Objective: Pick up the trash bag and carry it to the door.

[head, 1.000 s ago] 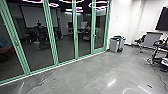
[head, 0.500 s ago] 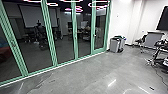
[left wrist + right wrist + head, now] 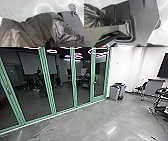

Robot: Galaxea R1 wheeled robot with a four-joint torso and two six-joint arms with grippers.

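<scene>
A: Log the trash bag.
B: Dark, glossy plastic, large in the left wrist view, over pale floor. Folds draw together at a dark part. Also seen in the right wrist view, creases radiating from one puckered spot, near the robot's dark plate. Contact between bag and plate: cannot tell.

A: Left gripper?
B: Wide, narrow or closed on the bag: cannot tell.

A: Right gripper?
B: Same entry, cannot tell.

A: Surroundings, head view?
B: Green-framed glass wall running along the left, with upright handles. Grey bins stand just beside its far end, near the white wall. Dark screen at the right edge; thin cable lying on the floor below it. Ring lights glow pink-white at the top. Shapes behind the glass: dim, but office chairs and desks can be made out.
</scene>
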